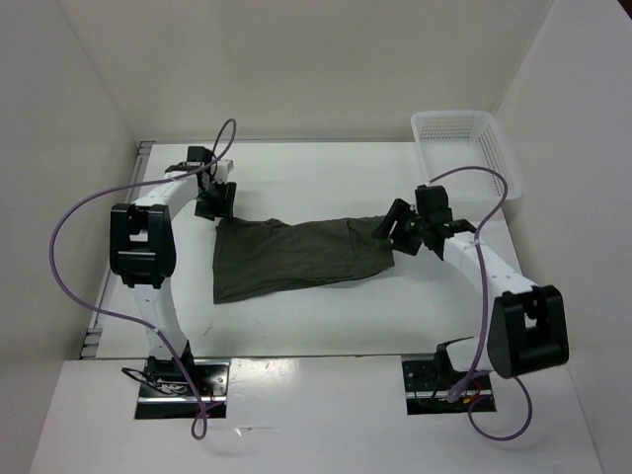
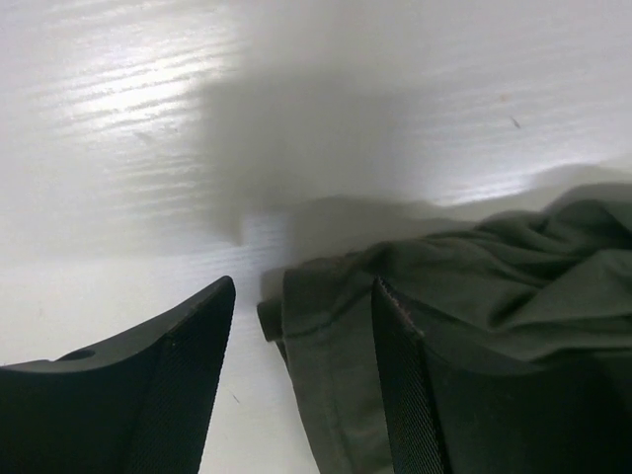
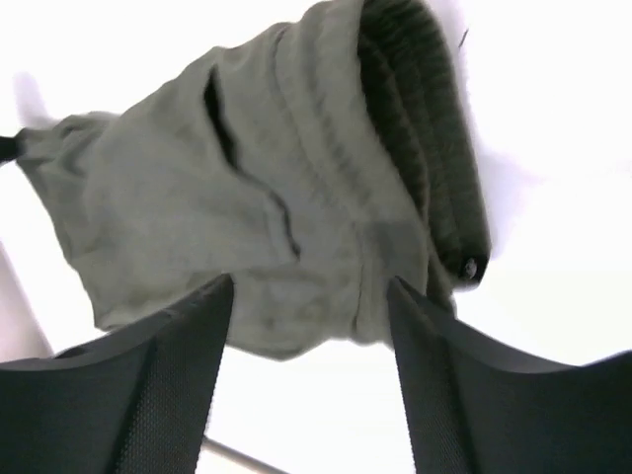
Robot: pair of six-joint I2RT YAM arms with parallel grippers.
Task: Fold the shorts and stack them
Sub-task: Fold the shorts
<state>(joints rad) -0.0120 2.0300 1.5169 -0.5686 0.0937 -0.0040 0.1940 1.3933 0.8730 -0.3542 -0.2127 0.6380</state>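
The dark olive shorts (image 1: 296, 257) lie spread flat across the middle of the white table, folded lengthwise. My left gripper (image 1: 213, 205) is at their far left corner, jaws open; in the left wrist view the hem corner (image 2: 326, 355) lies between the fingers (image 2: 178, 385), untouched by the left one. My right gripper (image 1: 395, 229) is at the shorts' right end, jaws open. In the right wrist view the waistband end (image 3: 296, 197) with its ribbed band (image 3: 425, 148) lies just beyond the open fingers (image 3: 444, 385).
A white plastic basket (image 1: 462, 148) stands at the back right corner of the table. White walls enclose the table on the left, back and right. Purple cables loop off both arms.
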